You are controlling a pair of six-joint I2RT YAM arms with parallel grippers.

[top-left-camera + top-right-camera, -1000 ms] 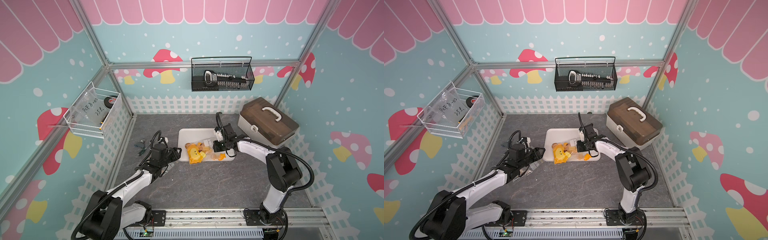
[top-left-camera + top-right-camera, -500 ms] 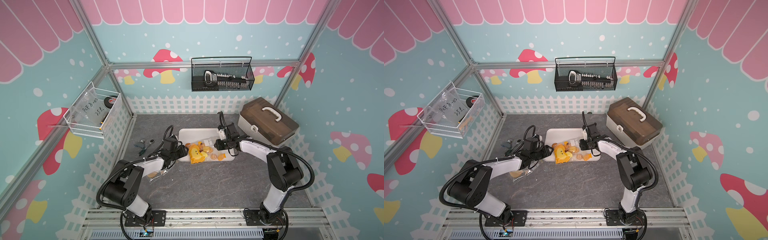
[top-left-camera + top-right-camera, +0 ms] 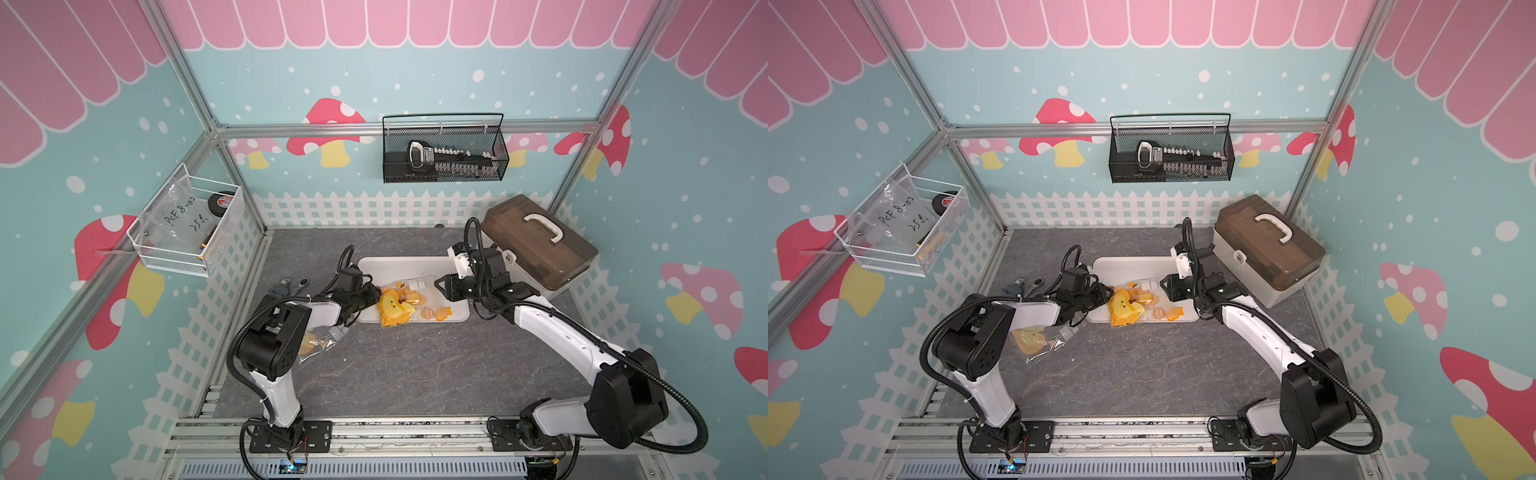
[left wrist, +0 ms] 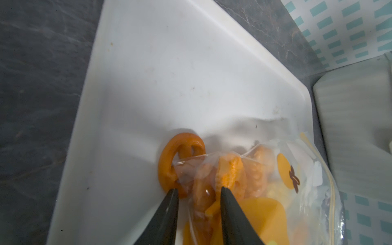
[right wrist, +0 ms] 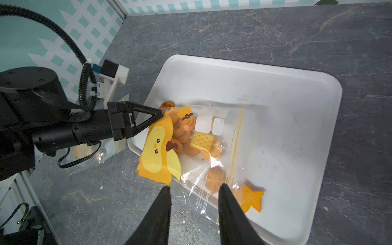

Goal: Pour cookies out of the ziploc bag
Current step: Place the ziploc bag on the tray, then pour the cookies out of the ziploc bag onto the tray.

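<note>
Top views both show the ziploc bag [image 3: 395,309] of cookies [image 3: 411,297] slumped over the 6 o'clock rim of the white tray [image 3: 407,266].
Left pincer [image 4: 198,189] straddles the bag's 9 o'clock end, grip unclear; right pincer [image 5: 194,187] gapes empty at 3 o'clock. Squeezing could crush cookies; lifting here could spill them onto the counter [image 3: 415,365].

Teal mushroom-print walls [image 3: 415,75], white picket-fence border [image 3: 374,208] and aluminium frame bars [image 3: 415,126] surround 1 grey marbled floor [image 3: 415,365].

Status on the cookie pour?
Left gripper astride ziploc bag corner, grip unclear. Right gripper open, empty. Most cookies inside bag on tray; fish cookie out.
</note>
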